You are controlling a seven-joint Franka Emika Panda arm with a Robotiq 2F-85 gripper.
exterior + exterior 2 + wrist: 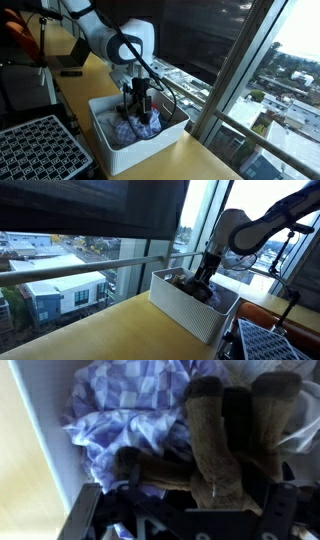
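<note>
1. Brown, short-piled fabric covers the plush toy [215, 450], which lies directly under the claw [140, 102] inside the bin [108, 140]; in the wrist view two of its stubby legs point away from the claw
2. The claw is released, with its jaws spread wide to either side of the toy, and nothing looks clamped between them
3. To take the toy cleanly, I judge it best to centre the jaws over the thick part where the legs meet the body, go straight down and close slowly, since stuffing gives and a shallow pinch would slip off
4. A checked cloth [120, 420], lilac and white and crumpled into soft folds, touches the toy off to one side of the claw; keeping the jaw on that side clear of the folds avoids dragging the cloth along
5. The bin is white, rigid and straight-walled, and it sits close around the claw, so any sideways correction should be small
6. Below it all is a pale wooden table [100, 330], smooth and flat
</note>
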